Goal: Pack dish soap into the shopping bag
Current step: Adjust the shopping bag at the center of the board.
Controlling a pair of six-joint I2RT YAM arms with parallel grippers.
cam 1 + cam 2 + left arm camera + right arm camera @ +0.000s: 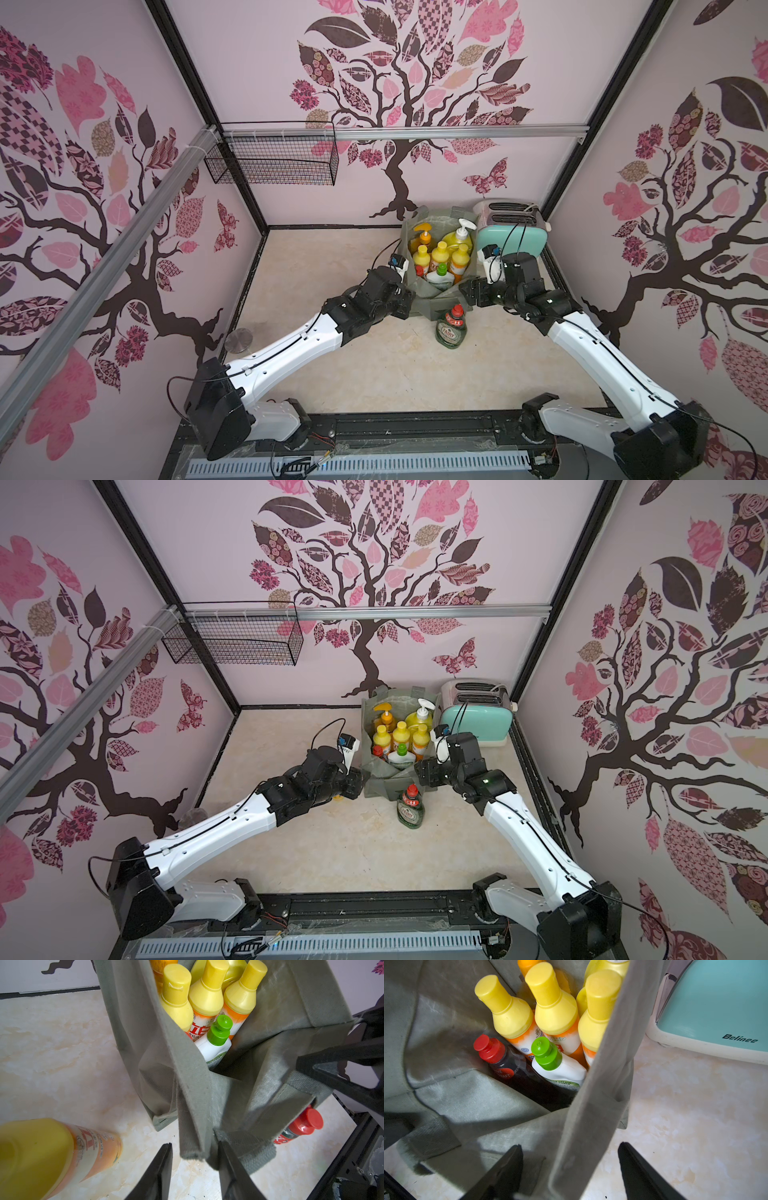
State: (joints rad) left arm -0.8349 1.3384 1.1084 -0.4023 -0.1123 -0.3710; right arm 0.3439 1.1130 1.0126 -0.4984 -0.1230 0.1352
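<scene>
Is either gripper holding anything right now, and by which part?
Nothing gripped yet: left gripper and right gripper each straddle the shopping bag's rim fabric, jaws open.

The left arm (291, 345) and right arm (598, 361) wear glossy white shells dotted with small screw holes, joined by boxy black motor housings. Thin black cables (286, 338) run along each shell.

Cannot see the lower bodies of three small orange yellow-capped plastic bottles (554, 1012) behind the wall of the boxy grey-green fabric tote (602, 1064). Gets only a blurred, edge-cropped fourth such bottle (62, 1153), left wrist view. Loses most of the green red-capped Fairy bottle (301, 1126) behind tote fabric there. Cannot tell grip from gap at the left end effector (194, 1144).
</scene>
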